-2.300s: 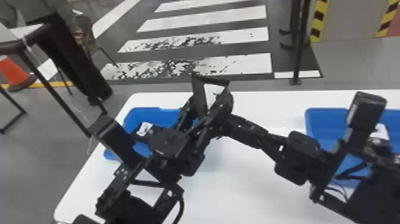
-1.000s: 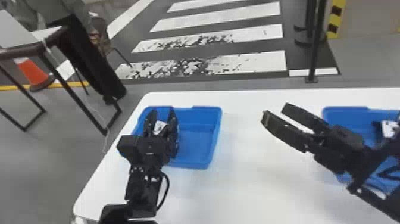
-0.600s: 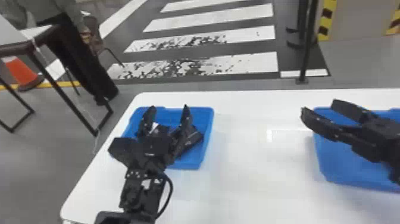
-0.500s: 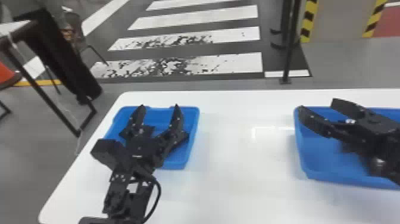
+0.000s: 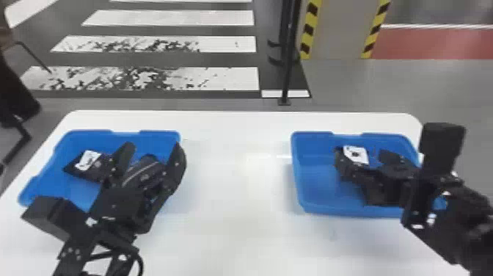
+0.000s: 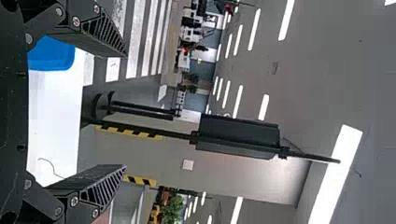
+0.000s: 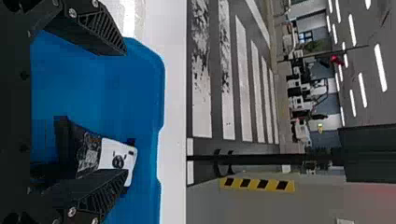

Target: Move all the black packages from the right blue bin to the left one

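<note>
The left gripper (image 5: 153, 146) gapes at frame left; the right gripper (image 7: 125, 113), spread at middle right, might (being off-centre, I'd say) shove the black package (image 7: 114, 156) aside while closing.

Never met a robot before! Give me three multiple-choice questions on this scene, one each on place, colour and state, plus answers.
1. Where are the left bin and right bin?
A) floor
B) table
C) chair

2. What colour is the label on the right bin's package?
A) white
B) green
C) red

3. How are the right jaws?
A) shut
B) open

Key:
1 B: both bins rest on the tabletop.
2 A: the label is plainly white.
3 B: a wide gap parts them.
</note>
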Controlling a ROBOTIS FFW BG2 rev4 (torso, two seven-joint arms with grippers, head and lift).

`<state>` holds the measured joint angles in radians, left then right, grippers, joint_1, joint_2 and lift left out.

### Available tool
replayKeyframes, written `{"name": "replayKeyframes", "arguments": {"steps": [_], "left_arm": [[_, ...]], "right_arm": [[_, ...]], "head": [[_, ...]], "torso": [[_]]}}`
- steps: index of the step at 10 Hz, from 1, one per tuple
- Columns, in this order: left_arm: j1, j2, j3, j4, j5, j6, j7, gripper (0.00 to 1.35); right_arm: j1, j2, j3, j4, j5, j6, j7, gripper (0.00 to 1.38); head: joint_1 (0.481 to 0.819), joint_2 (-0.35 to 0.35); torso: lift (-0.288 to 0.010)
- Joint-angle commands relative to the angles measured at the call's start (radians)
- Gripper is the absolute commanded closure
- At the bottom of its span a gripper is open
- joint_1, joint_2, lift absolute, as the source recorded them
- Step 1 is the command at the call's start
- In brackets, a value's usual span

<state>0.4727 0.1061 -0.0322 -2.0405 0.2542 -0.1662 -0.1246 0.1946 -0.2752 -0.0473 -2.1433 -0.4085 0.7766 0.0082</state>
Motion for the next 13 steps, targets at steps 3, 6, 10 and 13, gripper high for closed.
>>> {"name": "replayKeyframes", "arguments": {"steps": [3,6,10,13], "left_arm": [[0.001,0.001,0.004,0.0,0.023,0.012,-0.006,0.23],[0.008,-0.002,0.016,0.002,0.053,0.036,-0.006,0.24],[0.011,-0.003,0.022,0.005,0.059,0.048,-0.006,0.24],[0.008,-0.003,0.022,0.005,0.059,0.061,-0.007,0.24]], "right_arm": [[-0.074,0.002,-0.018,0.125,0.06,0.043,-0.016,0.15],[-0.128,0.002,-0.018,0.208,0.074,0.038,-0.034,0.15],[-0.165,0.007,-0.009,0.296,0.068,0.011,-0.005,0.19],[-0.197,0.007,0.001,0.37,0.064,0.009,0.047,0.29]], "head": [[0.695,-0.068],[0.695,-0.095],[0.695,-0.097],[0.695,-0.088]], "torso": [[-0.176],[-0.176],[-0.176],[-0.176]]}}
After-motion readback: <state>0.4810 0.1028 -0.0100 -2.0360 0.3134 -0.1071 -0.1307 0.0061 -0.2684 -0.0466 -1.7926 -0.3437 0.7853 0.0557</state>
